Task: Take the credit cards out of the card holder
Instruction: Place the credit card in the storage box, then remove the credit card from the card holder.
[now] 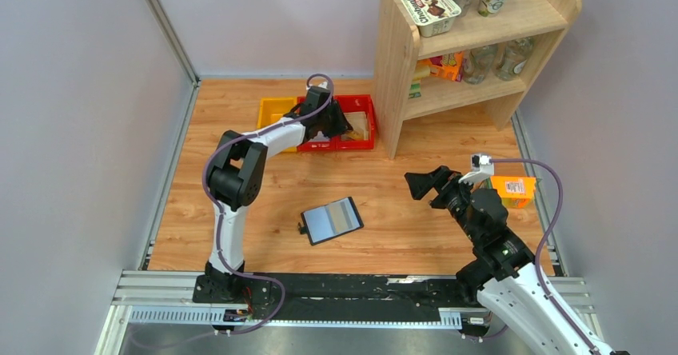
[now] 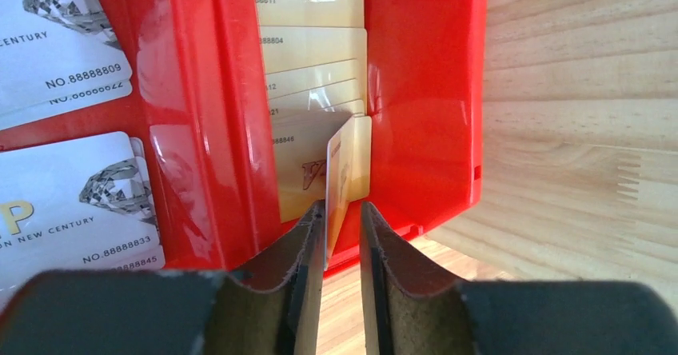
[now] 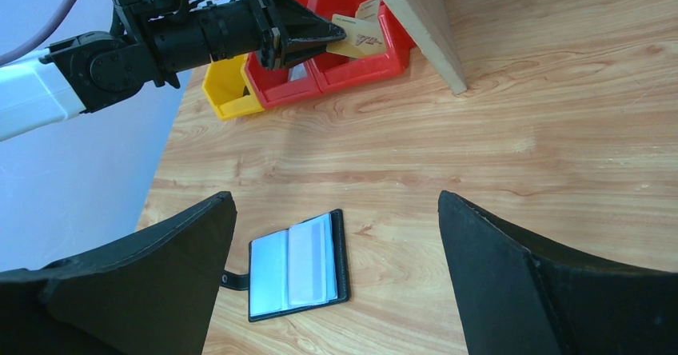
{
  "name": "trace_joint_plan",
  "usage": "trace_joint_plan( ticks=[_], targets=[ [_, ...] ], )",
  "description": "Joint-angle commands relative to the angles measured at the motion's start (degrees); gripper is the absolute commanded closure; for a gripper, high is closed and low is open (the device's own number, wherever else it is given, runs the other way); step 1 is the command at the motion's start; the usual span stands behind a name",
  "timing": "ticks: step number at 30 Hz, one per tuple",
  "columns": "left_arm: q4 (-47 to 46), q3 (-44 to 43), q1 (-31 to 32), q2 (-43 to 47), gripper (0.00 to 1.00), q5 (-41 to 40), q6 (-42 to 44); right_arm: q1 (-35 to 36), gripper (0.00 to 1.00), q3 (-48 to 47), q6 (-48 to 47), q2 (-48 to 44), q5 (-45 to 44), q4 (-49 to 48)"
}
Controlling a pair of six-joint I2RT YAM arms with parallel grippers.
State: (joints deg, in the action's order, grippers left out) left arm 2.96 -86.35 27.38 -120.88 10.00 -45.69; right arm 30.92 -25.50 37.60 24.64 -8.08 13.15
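The card holder (image 1: 332, 220) (image 3: 297, 265) lies open and flat on the table, its strap tab to the left. A pale credit card (image 3: 313, 259) sits in its right half under a clear sleeve. My left gripper (image 2: 342, 209) (image 1: 342, 127) hangs over the red bin (image 2: 424, 91). A gold credit card (image 2: 341, 171) (image 3: 353, 41) stands on edge between the slightly parted jaws and leans on the left finger only. My right gripper (image 3: 336, 199) (image 1: 422, 184) stands open, wide and empty, above the table to the right of the holder.
Several gold cards lie stacked in the red bin's right compartment, and white printed cards (image 2: 64, 59) in its left one. A yellow bin (image 1: 272, 111) adjoins it. A wooden shelf (image 1: 480, 43) stands at the back right, and an orange carton (image 1: 513, 189) beside my right arm.
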Motion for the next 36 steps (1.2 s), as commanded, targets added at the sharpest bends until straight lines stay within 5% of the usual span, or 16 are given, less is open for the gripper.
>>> trace_joint_plan(
  ticks=[1,13,23,36],
  targets=[
    [3.44,-2.69,0.92,2.65,0.67,-2.52,2.18,-0.24,0.0,-3.15,-1.31,-0.74,-1.15,0.12],
    [13.73,-0.05,4.08,18.73,0.49,-14.3,10.36,-0.24,0.0,-7.11,-2.97,3.65,2.8,6.19],
    [21.38,17.07,14.8,39.4,0.57,-22.21,7.9,0.98,0.1,-6.32,1.15,16.47,14.66,2.95],
    [22.44,40.54,21.4,53.99,0.69,-20.11,-3.35,16.36,0.35,-14.4,0.63,39.15,12.38,-1.81]
  ],
)
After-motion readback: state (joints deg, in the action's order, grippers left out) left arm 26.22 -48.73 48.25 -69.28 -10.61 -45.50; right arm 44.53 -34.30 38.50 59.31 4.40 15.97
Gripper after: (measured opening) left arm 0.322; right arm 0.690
